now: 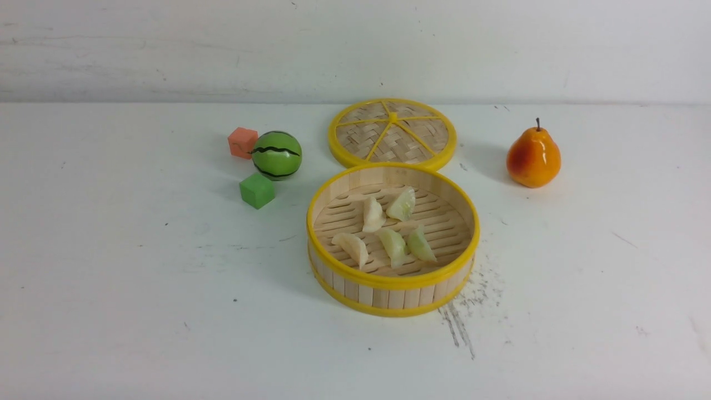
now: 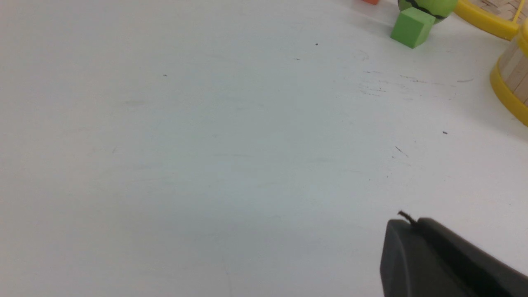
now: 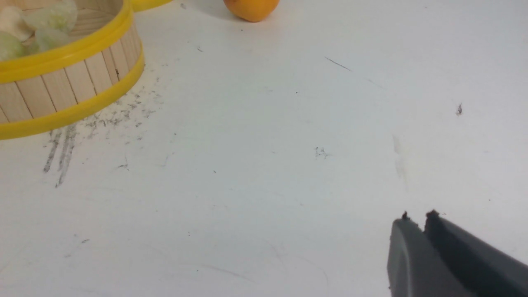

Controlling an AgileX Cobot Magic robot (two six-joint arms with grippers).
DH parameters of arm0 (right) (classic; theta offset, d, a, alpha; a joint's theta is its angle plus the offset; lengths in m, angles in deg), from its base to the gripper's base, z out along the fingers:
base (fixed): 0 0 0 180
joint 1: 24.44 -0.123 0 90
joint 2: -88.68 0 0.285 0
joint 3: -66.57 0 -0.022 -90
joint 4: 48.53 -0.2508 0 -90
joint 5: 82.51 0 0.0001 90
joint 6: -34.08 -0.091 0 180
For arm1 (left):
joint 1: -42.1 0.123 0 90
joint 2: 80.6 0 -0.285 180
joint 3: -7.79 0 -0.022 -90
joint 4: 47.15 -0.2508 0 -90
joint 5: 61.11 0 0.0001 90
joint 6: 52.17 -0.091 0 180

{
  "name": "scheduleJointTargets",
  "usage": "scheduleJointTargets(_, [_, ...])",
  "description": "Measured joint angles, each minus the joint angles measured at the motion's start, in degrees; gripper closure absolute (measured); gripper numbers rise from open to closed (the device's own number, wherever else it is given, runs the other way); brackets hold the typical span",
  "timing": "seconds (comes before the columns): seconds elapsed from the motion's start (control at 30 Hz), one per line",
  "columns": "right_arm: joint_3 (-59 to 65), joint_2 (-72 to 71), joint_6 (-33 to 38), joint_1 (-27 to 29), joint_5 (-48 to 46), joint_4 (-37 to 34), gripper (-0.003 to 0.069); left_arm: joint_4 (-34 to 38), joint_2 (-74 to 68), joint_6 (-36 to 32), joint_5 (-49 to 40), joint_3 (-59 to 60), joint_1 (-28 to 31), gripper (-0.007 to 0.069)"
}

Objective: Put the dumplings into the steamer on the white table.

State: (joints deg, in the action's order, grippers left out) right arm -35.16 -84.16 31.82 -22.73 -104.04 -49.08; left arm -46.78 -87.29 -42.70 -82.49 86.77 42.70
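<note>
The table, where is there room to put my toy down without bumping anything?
The white table is bare in front of the steamer and along the whole left side. There is also room between the steamer and the pear. It gets crowded where the orange cube, the toy watermelon and the green cube cluster, and by the lid.

front: high, from the robot's side, facing the table's [image 1: 111, 311] far edge; whole layout seen
left wrist: low, close over the table, facing the cube [image 2: 411, 28]
right wrist: low, close, facing the pear [image 3: 251, 9]
shared: steamer [image 1: 393, 283] wall in all three; lid [image 1: 392, 133] rim too
</note>
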Motion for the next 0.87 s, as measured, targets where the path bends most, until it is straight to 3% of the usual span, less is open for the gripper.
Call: scheduleJointTargets(0.87, [0.0,0.0,0.0,0.0,0.0,0.0,0.0575,0.0,0.0,0.0,0.13,0.0,0.0,0.061])
